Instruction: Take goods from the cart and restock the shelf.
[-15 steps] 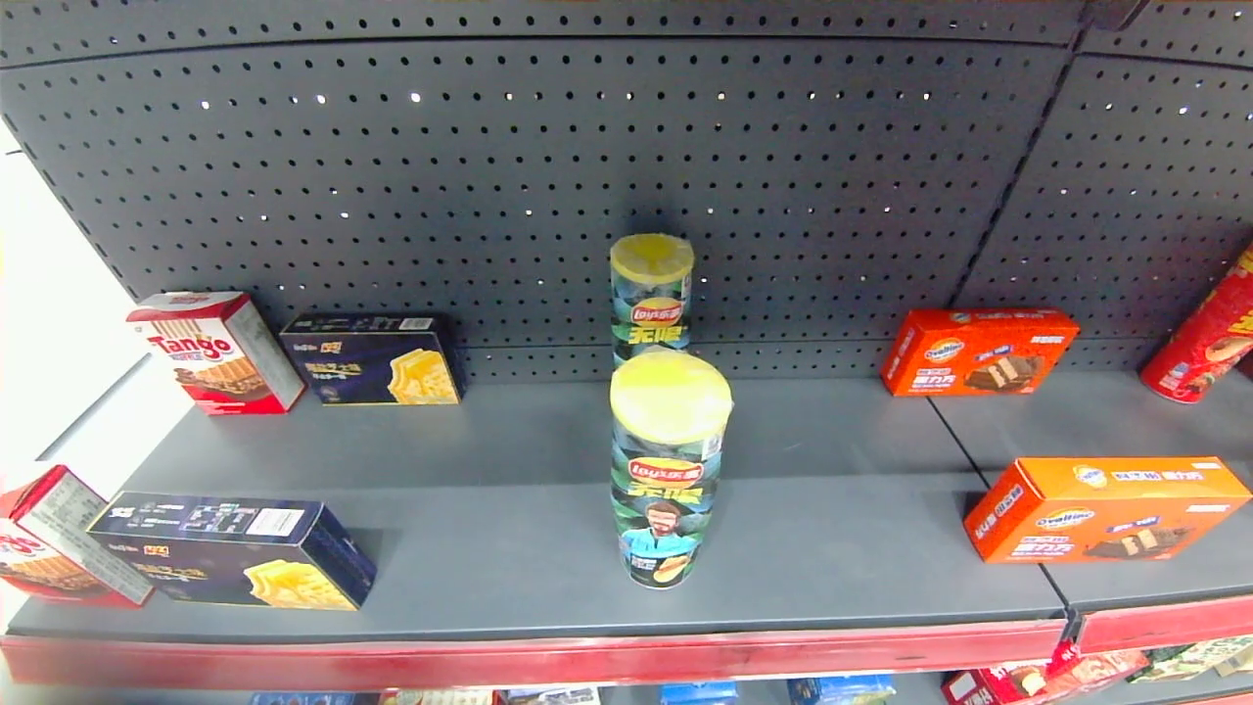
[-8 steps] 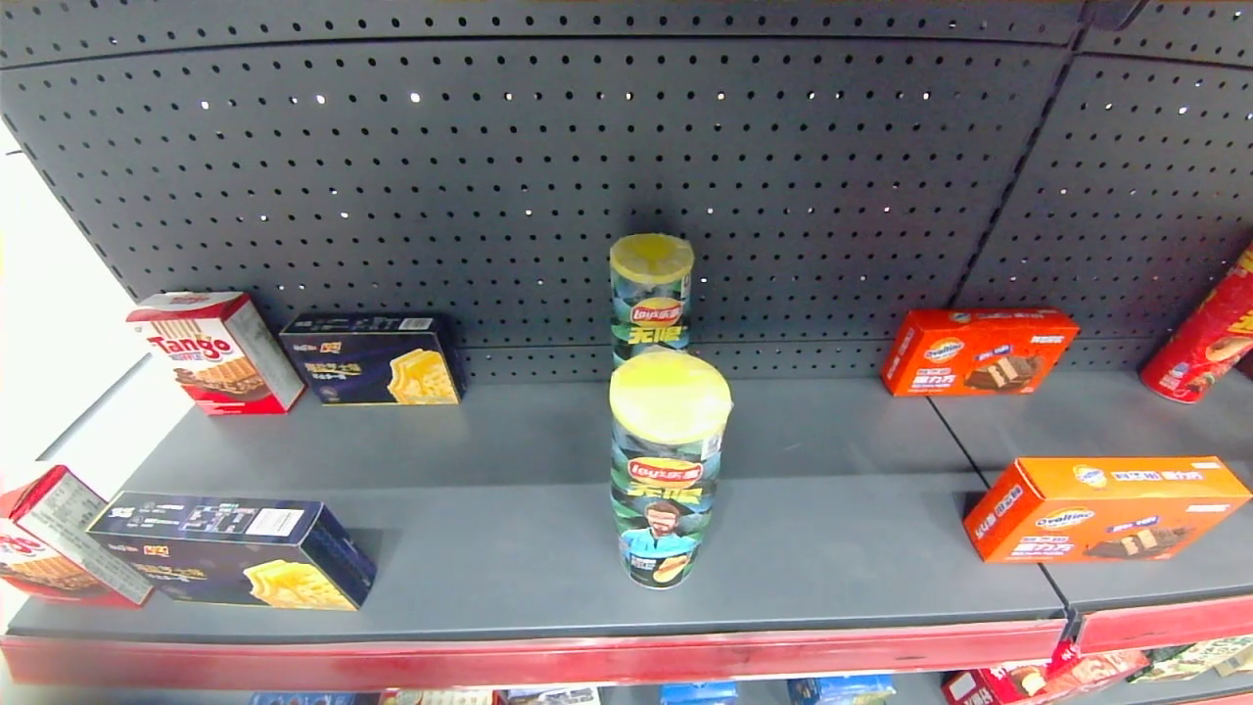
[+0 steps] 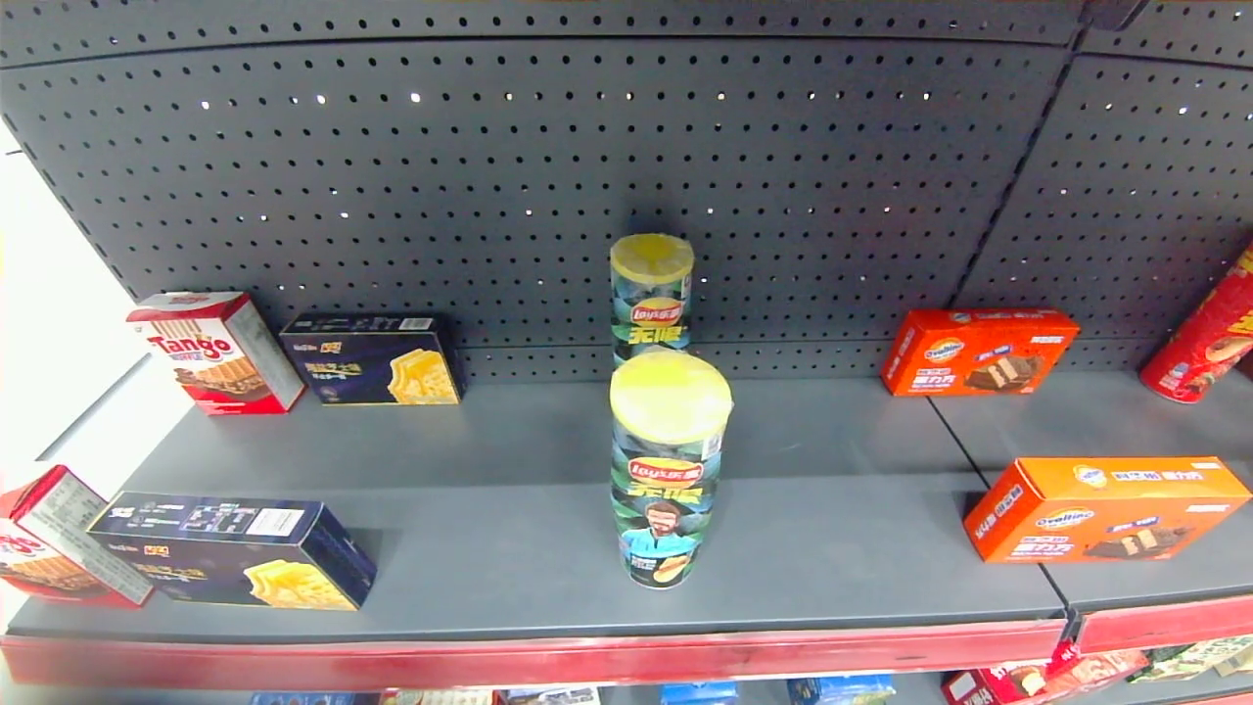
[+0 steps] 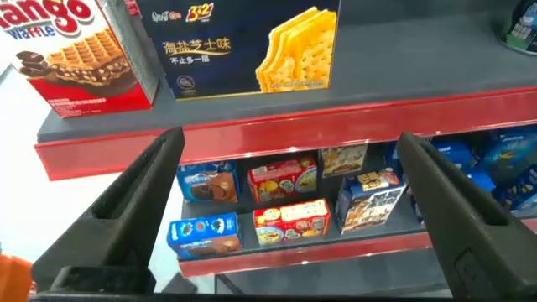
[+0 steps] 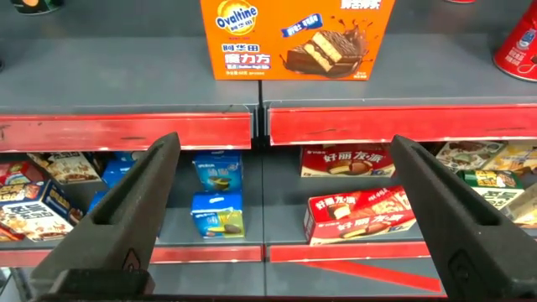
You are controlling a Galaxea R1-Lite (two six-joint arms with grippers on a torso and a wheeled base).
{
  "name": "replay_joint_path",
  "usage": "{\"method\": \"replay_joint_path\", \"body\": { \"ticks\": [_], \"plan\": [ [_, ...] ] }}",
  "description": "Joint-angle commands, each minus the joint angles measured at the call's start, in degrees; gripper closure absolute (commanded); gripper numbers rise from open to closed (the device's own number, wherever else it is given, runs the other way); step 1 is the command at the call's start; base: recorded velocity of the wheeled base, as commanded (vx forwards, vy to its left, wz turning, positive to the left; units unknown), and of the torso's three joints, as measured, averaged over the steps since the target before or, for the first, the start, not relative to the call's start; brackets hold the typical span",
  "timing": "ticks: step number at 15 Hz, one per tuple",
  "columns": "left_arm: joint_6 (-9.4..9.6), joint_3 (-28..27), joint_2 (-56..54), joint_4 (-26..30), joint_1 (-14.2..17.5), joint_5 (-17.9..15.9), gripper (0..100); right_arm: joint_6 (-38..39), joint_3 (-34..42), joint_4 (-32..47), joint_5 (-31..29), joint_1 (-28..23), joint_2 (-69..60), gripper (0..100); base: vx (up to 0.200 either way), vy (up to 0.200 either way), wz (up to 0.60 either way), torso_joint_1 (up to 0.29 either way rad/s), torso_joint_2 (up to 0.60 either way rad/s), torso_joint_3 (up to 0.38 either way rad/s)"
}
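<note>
Fingers [image 4: 134,210] of the left gripper [image 4: 289,143] stand wide apart with nothing between them. The right gripper [image 5: 285,144] is spread the same way and is just as bare. Both look like hands waiting for a load, not hands in the middle of setting one down.

Each gripper is held low and faces the red lip [image 5: 126,130] of the shelf [image 3: 489,548] from the front. The left one looks toward a navy box [image 4: 243,42] and a wafer box [image 4: 75,50]. The right one looks toward an orange box [image 5: 294,38], with a red can [image 5: 516,42] off to one side. That stance probably keeps the arms clear of the stock while leaving them free to turn to the cart.

The goods on the shelf stand in lanes running front to back. In the middle, the front can [image 3: 671,470] stands upright near the lip. The back can [image 3: 651,299] is upright directly behind it, against the pegboard [image 3: 489,196]. Their labels face outward, as a shopper would want. The boxes on either side follow the same rule, one near the lip and one of its kind farther back, with printed faces forward.

Wide bare stretches lie between the lanes, so the restocking seems far from done. The next item most likely has to come from the cart.
</note>
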Motion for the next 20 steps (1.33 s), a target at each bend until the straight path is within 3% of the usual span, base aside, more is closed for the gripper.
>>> {"method": "replay_joint_path", "body": {
  "ticks": [1, 20],
  "plan": [
    [-0.33, 0.01, -0.73, -0.03, -0.18, 0.06, 0, -0.01, 0.0, -0.06, -0.01, 0.03, 0.08, 0, 0.0, 0.0, 0.0, 0.0, 0.0, 0.0],
    [-0.33, 0.01, -0.73, -0.03, -0.09, 0.5, 0, -0.1, 0.0, 0.02, 0.25, 0.03, 0.17, 0, 0.0, 0.021, 0.0, 0.0, 0.0, 0.0]
  ]
}}
